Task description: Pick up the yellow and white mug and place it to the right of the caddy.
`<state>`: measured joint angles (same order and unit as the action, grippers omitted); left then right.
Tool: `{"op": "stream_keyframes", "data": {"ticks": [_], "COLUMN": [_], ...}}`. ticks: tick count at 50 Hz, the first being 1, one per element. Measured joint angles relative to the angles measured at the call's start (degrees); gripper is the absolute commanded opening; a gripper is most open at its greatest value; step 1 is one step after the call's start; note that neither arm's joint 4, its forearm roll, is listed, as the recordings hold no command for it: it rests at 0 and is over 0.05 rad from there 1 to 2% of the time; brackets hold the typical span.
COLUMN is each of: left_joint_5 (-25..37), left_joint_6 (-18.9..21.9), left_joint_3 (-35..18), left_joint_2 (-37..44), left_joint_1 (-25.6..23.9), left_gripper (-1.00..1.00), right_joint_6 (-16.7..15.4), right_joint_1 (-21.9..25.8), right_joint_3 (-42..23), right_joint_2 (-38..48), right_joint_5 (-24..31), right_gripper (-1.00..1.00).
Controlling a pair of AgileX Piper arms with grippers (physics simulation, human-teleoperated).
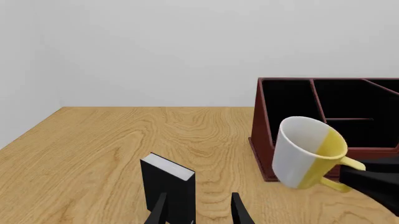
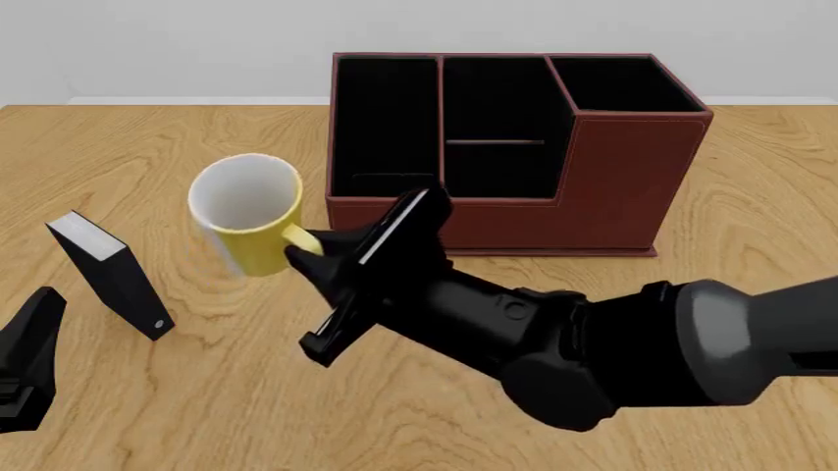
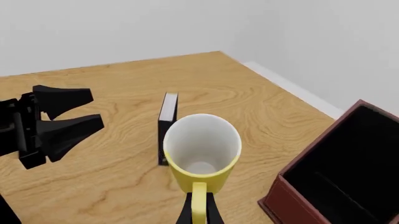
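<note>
The yellow and white mug (image 2: pixel 246 211) hangs tilted just above the table, left of the caddy (image 2: pixel 615 177), its white inside facing the front camera. My right gripper (image 2: pixel 310 252) is shut on its yellow loop handle. In the right wrist view the mug (image 3: pixel 201 149) sits straight ahead of the right gripper (image 3: pixel 198 211), with the caddy (image 3: pixel 299 196) to one side. In the left wrist view the mug (image 1: pixel 309 151) floats in front of the caddy (image 1: pixel 262 135). My left gripper (image 1: pixel 199 198) is open and empty, low at the table's near left (image 2: pixel 33 343).
A small black-and-white book-like box (image 2: pixel 112 270) stands upright left of the mug, close in front of the left gripper (image 3: pixel 93 108). The same box (image 1: pixel 167 179) fills about half the gap before the left fingers. Bare wood lies right of the caddy.
</note>
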<state>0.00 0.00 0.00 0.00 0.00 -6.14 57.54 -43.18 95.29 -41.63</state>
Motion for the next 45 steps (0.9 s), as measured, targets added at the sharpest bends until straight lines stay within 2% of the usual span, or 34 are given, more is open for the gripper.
{"op": "stream_keyframes", "data": {"ticks": [45], "left_joint_5": [0.00], "left_joint_6": [0.00], "left_joint_3": [0.00], "left_joint_2": [0.00], "left_joint_1": [0.00], "left_gripper": [1.00], "right_joint_6": [-2.78], "right_joint_1": [-2.78], "right_joint_3": [2.60], "right_joint_2": [-12.96], "right_joint_5": [5.30], "right_gripper": [-1.00]}}
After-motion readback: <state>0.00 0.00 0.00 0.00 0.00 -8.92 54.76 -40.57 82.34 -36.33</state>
